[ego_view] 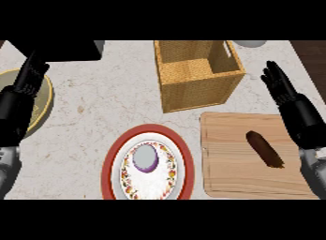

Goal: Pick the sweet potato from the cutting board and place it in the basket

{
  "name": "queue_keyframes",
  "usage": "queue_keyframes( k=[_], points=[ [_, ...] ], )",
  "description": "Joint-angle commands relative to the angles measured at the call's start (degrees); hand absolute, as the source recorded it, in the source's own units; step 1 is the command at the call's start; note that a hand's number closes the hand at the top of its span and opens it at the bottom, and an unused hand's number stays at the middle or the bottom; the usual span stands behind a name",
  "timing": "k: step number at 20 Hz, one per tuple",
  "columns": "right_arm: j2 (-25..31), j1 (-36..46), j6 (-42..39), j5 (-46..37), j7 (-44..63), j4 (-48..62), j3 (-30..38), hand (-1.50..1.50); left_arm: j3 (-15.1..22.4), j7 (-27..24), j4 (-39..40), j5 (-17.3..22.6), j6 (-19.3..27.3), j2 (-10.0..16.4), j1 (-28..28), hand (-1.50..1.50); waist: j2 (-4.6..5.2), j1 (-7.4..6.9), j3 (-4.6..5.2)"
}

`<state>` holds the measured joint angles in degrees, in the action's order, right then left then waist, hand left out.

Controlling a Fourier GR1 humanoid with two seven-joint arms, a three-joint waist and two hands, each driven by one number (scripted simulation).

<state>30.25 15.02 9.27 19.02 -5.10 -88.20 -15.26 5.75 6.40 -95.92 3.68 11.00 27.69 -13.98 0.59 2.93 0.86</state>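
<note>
Nothing done yet — the sweet potato (264, 149) lies on the cutting board (228, 180), basket (193, 96) waiting, my right hand (300, 119) with fingers straight, gripping nothing.

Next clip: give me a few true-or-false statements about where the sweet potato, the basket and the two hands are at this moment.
1. The sweet potato lies on the cutting board. True.
2. The sweet potato is inside the basket. False: it is on the board.
3. The right hand is curled round the sweet potato. False: it is open with straight fingers, apart from it.
4. In the head view the basket stands above and left of the board. True.
5. The left hand shows open at the view's left. True.
</note>
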Motion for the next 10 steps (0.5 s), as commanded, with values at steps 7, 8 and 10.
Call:
queue_keyframes(
  k=[7, 8, 10],
  points=[
    [4.9, 7.0, -34.5, 4.2, -18.2, -2.6, -6.3, 1.50, 3.5, 5.6, 8.1, 2.1, -1.6, -4.2, 4.1, 0.00, 0.77, -5.75, -1.64],
    [3.3, 4.1, -39.7, 7.6, -20.1, -2.3, -8.3, 1.50, 3.7, 5.8, 9.3, 2.0, -1.6, -4.6, 4.6, 0.00, 1.16, -4.77, -1.58],
    [4.2, 0.0, -44.0, 4.2, -29.2, -4.2, -9.5, -1.50, 2.4, 6.0, 11.4, 2.1, -0.7, -4.5, 5.7, 0.00, 0.08, -2.32, -1.36]
  ],
)
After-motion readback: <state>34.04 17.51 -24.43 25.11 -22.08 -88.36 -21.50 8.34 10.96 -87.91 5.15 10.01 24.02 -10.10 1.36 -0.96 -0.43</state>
